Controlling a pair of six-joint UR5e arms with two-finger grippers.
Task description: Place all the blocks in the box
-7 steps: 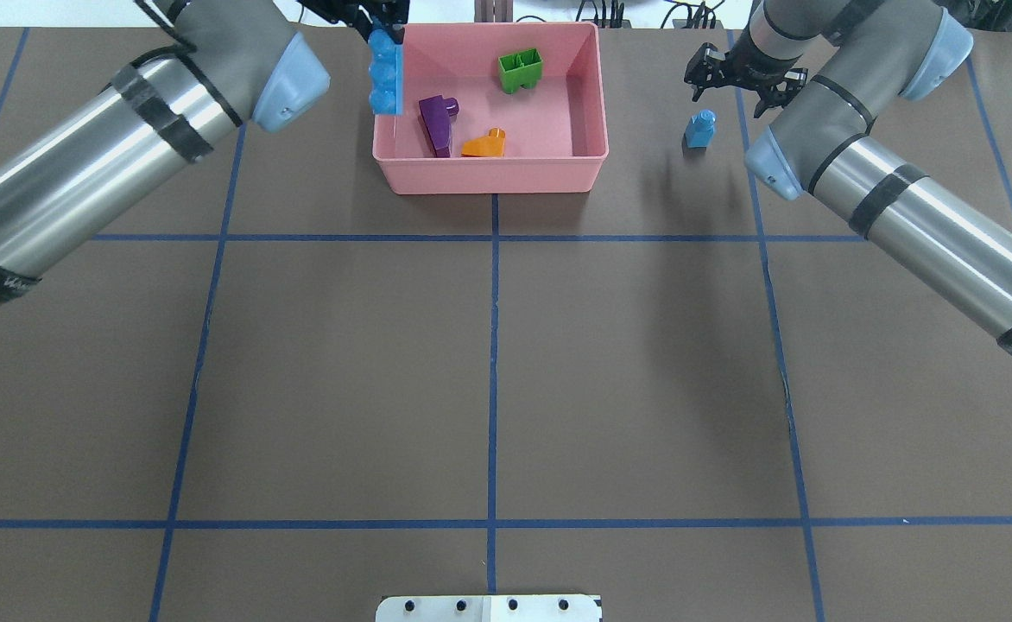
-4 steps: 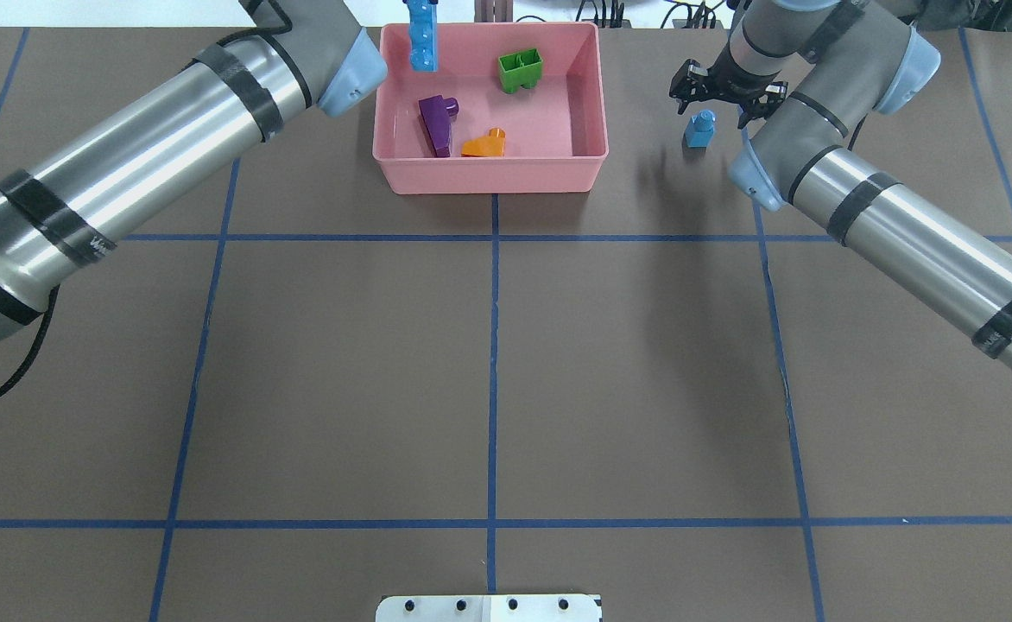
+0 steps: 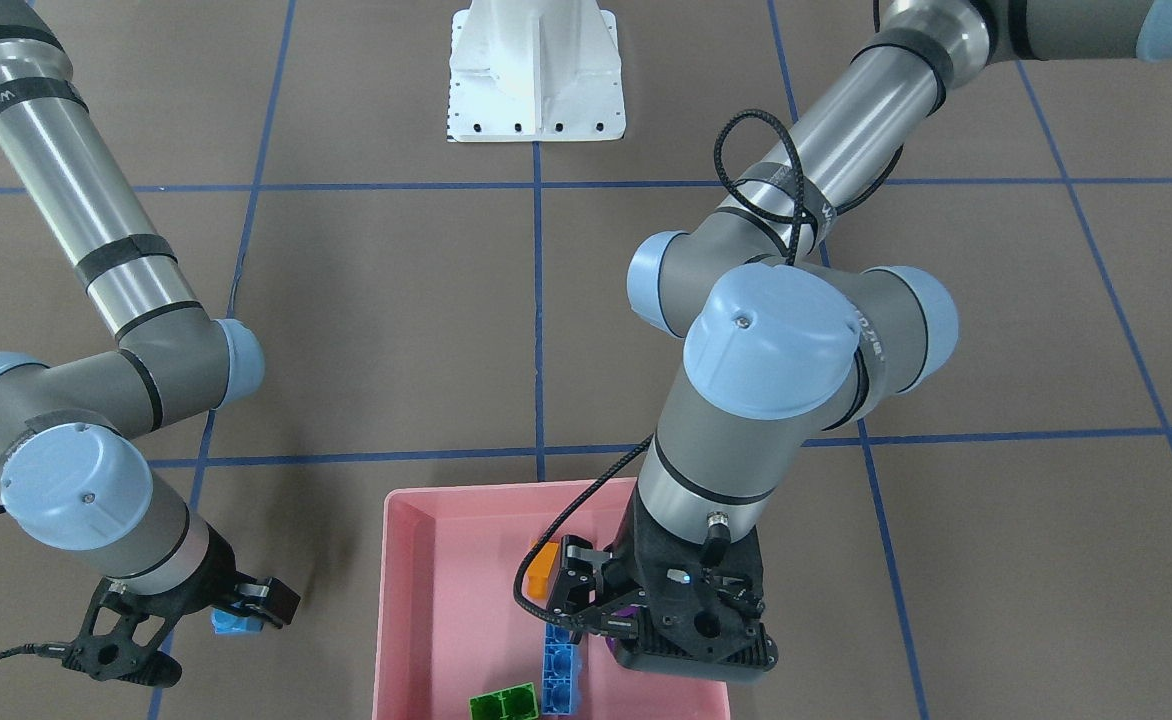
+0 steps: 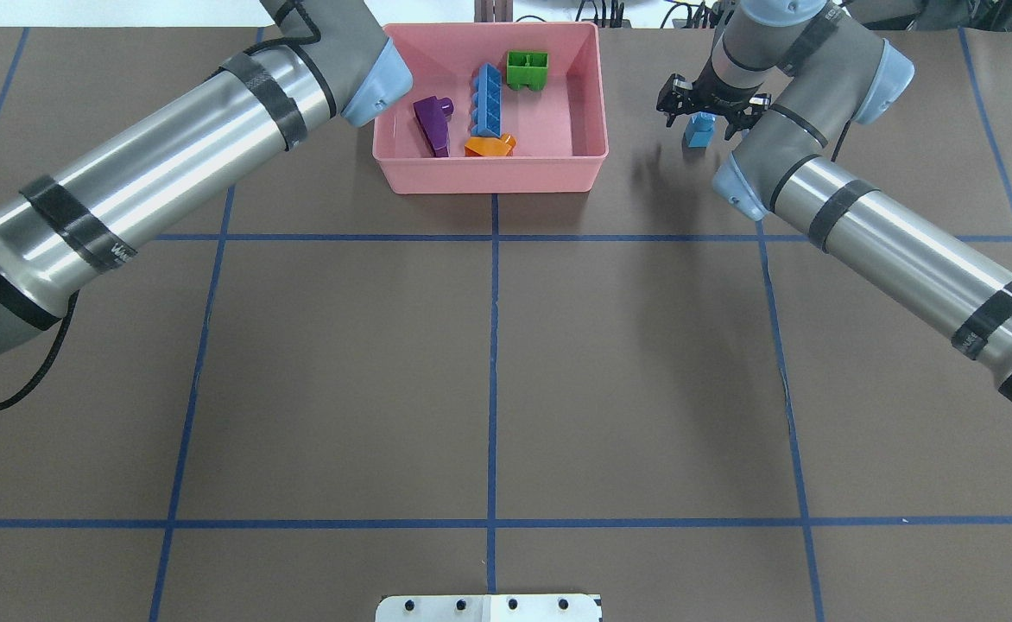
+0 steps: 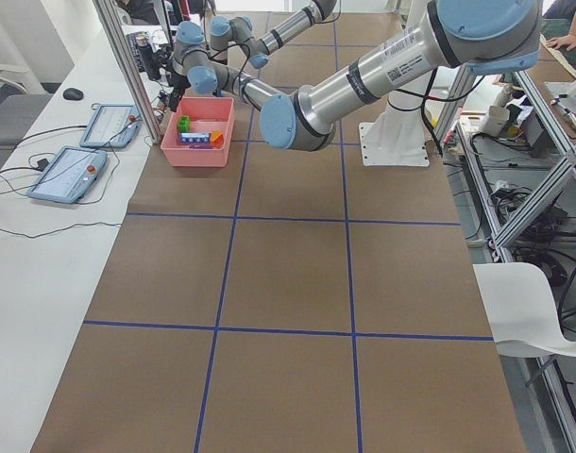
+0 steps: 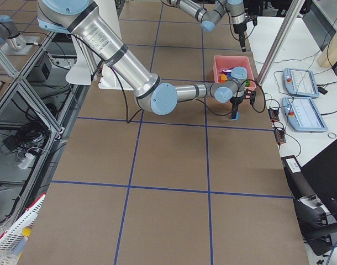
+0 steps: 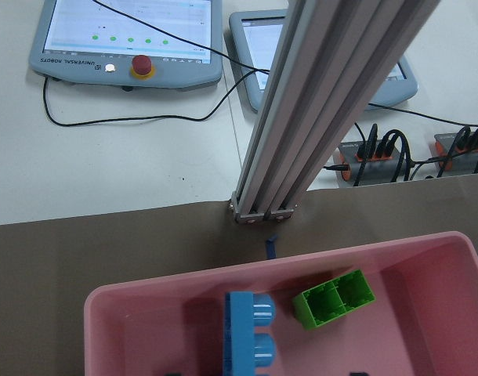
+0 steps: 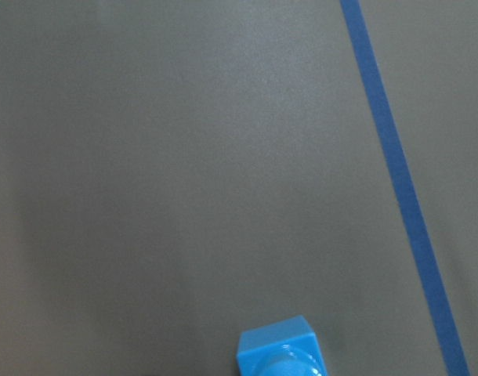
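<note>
The pink box (image 4: pixel 489 173) stands at the far middle of the table. In it lie the purple (image 4: pixel 431 123), long light-blue (image 4: pixel 486 102), green (image 4: pixel 527 69) and orange (image 4: pixel 490 145) blocks. My left gripper (image 3: pixel 574 592) hangs open and empty over the box (image 3: pixel 401 600), high above the long light-blue block (image 3: pixel 561 675). It is hidden in the overhead view. The small light-blue block (image 4: pixel 698 131) stands on the table to the right of the box. My right gripper (image 4: pixel 711 108) is open, with its fingers on either side of that block (image 3: pixel 229 624), which also shows at the bottom edge of the right wrist view (image 8: pixel 282 352).
The white pedestal base (image 3: pixel 536 75) stands at the robot's side of the table. Beyond the box, an aluminium post (image 7: pixel 317 110) rises at the table's far edge, with teach pendants (image 7: pixel 129 39) on the white bench behind it.
My left arm swung right with the long light-blue block over the box and let it go; it now lies inside. My right gripper moved left and came around the small light-blue block.
</note>
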